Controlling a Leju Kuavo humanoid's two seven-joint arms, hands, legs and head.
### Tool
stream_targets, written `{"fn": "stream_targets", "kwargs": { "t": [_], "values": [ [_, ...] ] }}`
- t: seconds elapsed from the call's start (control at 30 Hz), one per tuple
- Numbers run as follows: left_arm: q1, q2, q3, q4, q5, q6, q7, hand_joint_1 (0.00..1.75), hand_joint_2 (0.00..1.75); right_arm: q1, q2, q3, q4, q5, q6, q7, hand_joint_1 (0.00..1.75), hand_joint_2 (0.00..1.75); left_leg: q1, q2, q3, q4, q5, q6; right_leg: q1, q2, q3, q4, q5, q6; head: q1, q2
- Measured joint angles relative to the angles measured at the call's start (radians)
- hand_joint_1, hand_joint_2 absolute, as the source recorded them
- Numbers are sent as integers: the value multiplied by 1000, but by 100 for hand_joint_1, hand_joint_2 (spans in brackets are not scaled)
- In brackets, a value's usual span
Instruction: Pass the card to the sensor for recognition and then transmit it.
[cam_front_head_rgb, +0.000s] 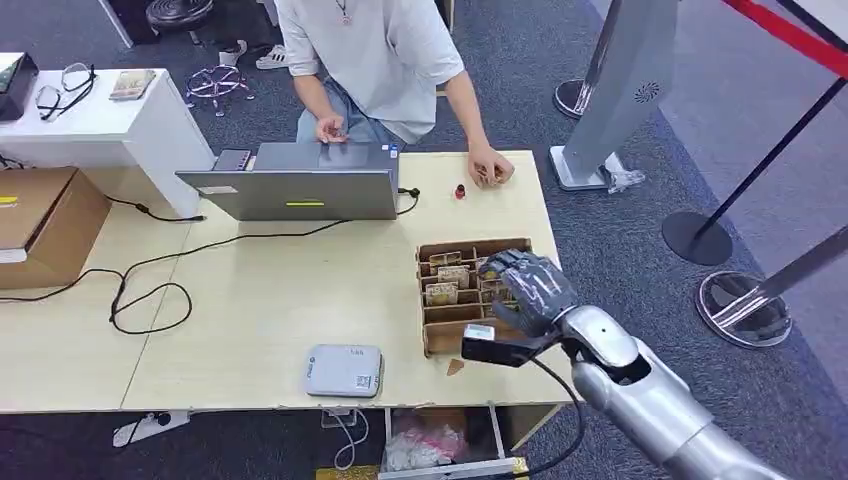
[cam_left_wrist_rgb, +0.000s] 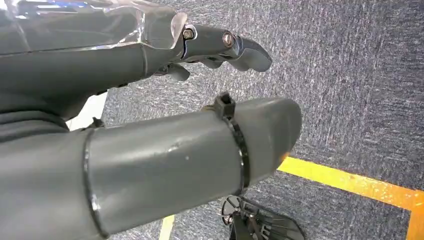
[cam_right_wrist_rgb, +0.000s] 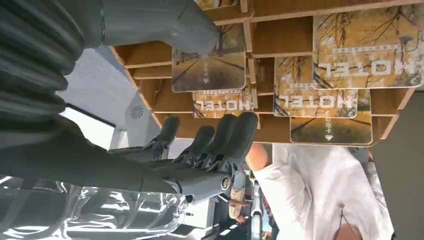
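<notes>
Two hands logged. Left hand (cam_left_wrist_rgb: 150, 55): seen in the left wrist view above grey carpet (cam_left_wrist_rgb: 350, 75) with a yellow floor line (cam_left_wrist_rgb: 345, 181); fingers extended, nothing between them. Right hand (cam_front_head_rgb: 532, 290): poised over the near right part of the cardboard card box (cam_front_head_rgb: 437, 338); fingers spread and reaching toward the compartments, thumb (cam_right_wrist_rgb: 165, 22) lying beside one card; whether any card is actually gripped cannot be told. Hotel cards (cam_right_wrist_rgb: 367, 47): standing in the box's compartments, printed with yellow tree pictures and the word HOTEL. Grey card sensor (cam_front_head_rgb: 343, 370): flat on the wooden table (cam_front_head_rgb: 260, 300), near its front edge, left of the box and apart from it. Black cable (cam_front_head_rgb: 150, 290): looped across the table's left part. Open laptop (cam_front_head_rgb: 300, 185): at the far edge. Small red item (cam_front_head_rgb: 460, 191): beside the laptop, unidentifiable. Person in pale shirt (cam_front_head_rgb: 370, 50): seated behind the table, one hand (cam_front_head_rgb: 490, 170) resting on it.
</notes>
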Motion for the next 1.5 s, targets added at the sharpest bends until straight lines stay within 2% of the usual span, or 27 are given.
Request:
{"fn": "stream_targets", "kwargs": {
  "t": [0.4, 0.63, 0.67, 0.7, 0.73, 0.77, 0.93, 0.97, 1.03, 1.2, 1.27, 1.5],
  "values": [
    [0, 0, 0, 0, -1, 0, 5, 0, 0, -4, 17, 0, 38, 1, 2, -6, 73, 175, 0, 0, 0, 0, 0, 0, 0, 0, 0, 0, 0, 0, 0, 0],
    [0, 0, 0, 0, -1, 0, 5, 0, 0, -13, 21, -3, 64, 1, 3, -11, 84, 175, 0, 0, 0, 0, 0, 0, 0, 0, 0, 0, 0, 0, 0, 0],
    [0, 0, 0, 0, -1, 0, 5, 0, 0, -15, 22, -3, 68, 1, 3, -13, 96, 175, 0, 0, 0, 0, 0, 0, 0, 0, 0, 0, 0, 0, 0, 0],
    [0, 0, 0, 0, -1, 0, 5, 0, 0, -16, 23, -4, 71, 1, 3, -15, 96, 175, 0, 0, 0, 0, 0, 0, 0, 0, 0, 0, 0, 0, 0, 0],
    [0, 0, 0, 0, -1, 0, 5, 0, 0, -17, 24, -4, 74, 1, 3, -16, 155, 175, 0, 0, 0, 0, 0, 0, 0, 0, 0, 0, 0, 0, 0, 0],
    [0, 0, 0, 0, -1, 0, 5, 0, 0, -18, 24, -4, 76, 1, 3, -17, 164, 175, 0, 0, 0, 0, 0, 0, 0, 0, 0, 0, 0, 0, 0, 0],
    [0, 0, 0, 0, -1, 0, 5, 0, 0, -24, 29, -4, 84, 1, 3, -18, 159, 175, 0, 0, 0, 0, 0, 0, 0, 0, 0, 0, 0, 0, 0, 0],
    [0, 0, 0, 0, -1, 0, 5, 0, 0, -26, 30, -4, 85, 0, 3, -18, 164, 175, 0, 0, 0, 0, 0, 0, 0, 0, 0, 0, 0, 0, 0, 0],
    [0, 0, 0, 0, -2, 0, 6, 0, 0, -28, 32, -5, 87, 0, 3, -18, 161, 175, 0, 0, 0, 0, 0, 0, 0, 0, 0, 0, 0, 0, 0, 0],
    [0, 0, 0, 0, -5, 0, 6, 0, 0, -31, 35, -5, 88, 0, 2, -19, 164, 175, 0, 0, 0, 0, 0, 0, 0, 0, 0, 0, 0, 0, 0, 0],
    [0, 0, 0, 0, -5, 0, 6, 0, 0, -32, 36, -5, 88, 0, 2, -20, 173, 175, 0, 0, 0, 0, 0, 0, 0, 0, 0, 0, 0, 0, 0, 0],
    [0, 0, 0, 0, -5, -1, 7, 0, 0, -37, 36, -6, 85, 3, -10, -29, 175, 175, 0, 0, 0, 0, 0, 0, 0, 0, 0, 0, 0, 0, 0, 0]
  ]
}}
